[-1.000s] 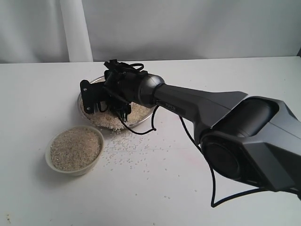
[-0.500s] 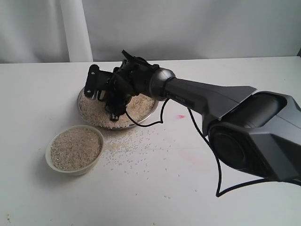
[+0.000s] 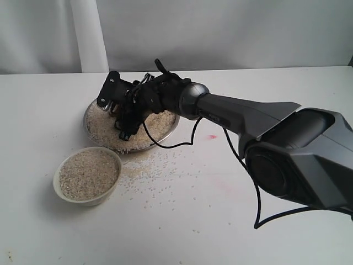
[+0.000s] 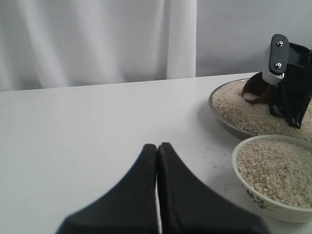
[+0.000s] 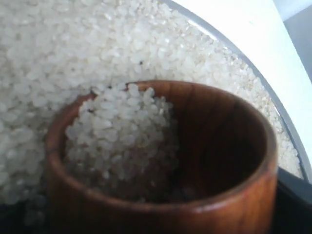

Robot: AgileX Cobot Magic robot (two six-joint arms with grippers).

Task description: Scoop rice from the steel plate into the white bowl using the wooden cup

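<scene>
The steel plate holds a layer of rice. My right gripper is down in the plate's left half, shut on the wooden cup. The cup lies tilted in the grains, partly filled with rice. From the left wrist view the cup shows between the right gripper's fingers. The white bowl stands in front of the plate, nearly full of rice. My left gripper is shut and empty over bare table, left of the bowl.
Loose grains lie scattered on the white table between plate and bowl. A small red mark is on the table right of the plate. A pale curtain hangs behind. The right arm's black cable loops above the table.
The right gripper has turned and shifted with the cup through the rice towards the plate's left side. The plate has slid a little to the left.
</scene>
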